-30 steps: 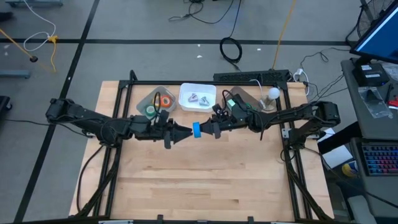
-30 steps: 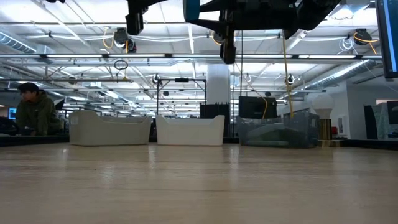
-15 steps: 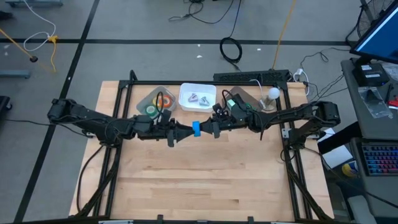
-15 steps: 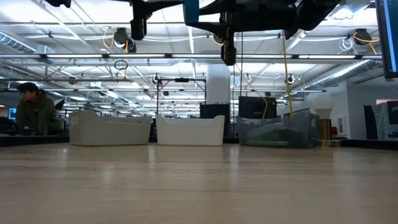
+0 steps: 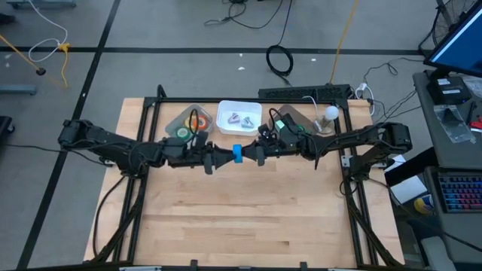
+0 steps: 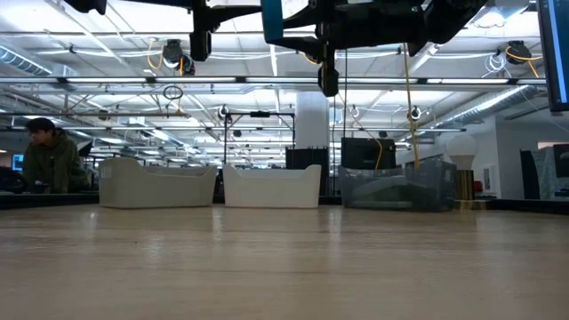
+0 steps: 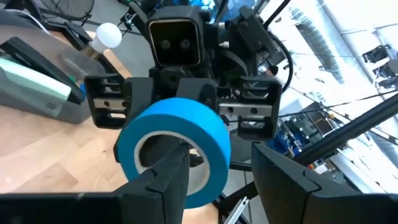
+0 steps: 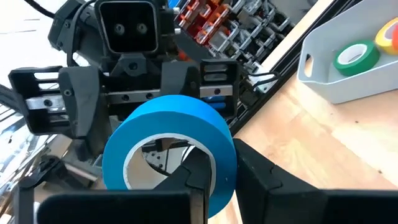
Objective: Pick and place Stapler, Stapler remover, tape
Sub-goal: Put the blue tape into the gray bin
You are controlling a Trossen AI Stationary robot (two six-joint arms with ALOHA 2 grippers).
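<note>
Two grippers meet in the air over the worktop (image 5: 241, 218), nearer its rear edge than its front, with a blue tape roll (image 5: 237, 155) between them. The roll is a wide ring of bright blue tape with a pale inner core, standing on edge well above the wood.

The right gripper (image 8: 214, 171) has its fingers (image 8: 261, 180) drawn close together on the ring's wall, one inside the hole and one outside. The left gripper (image 7: 214, 171) has its fingers (image 7: 161, 183) partly spread; one finger reaches into the hole and the other sits outside the ring, though whether they press on the tape is hard to tell.

Along the rear edge stand three bins: a grey bin (image 5: 186, 123) with green (image 8: 356, 56), red-orange and yellow rolls, a white bin (image 5: 239, 118) in the middle, and a clear bin (image 5: 294, 120) toward the right corner.
</note>
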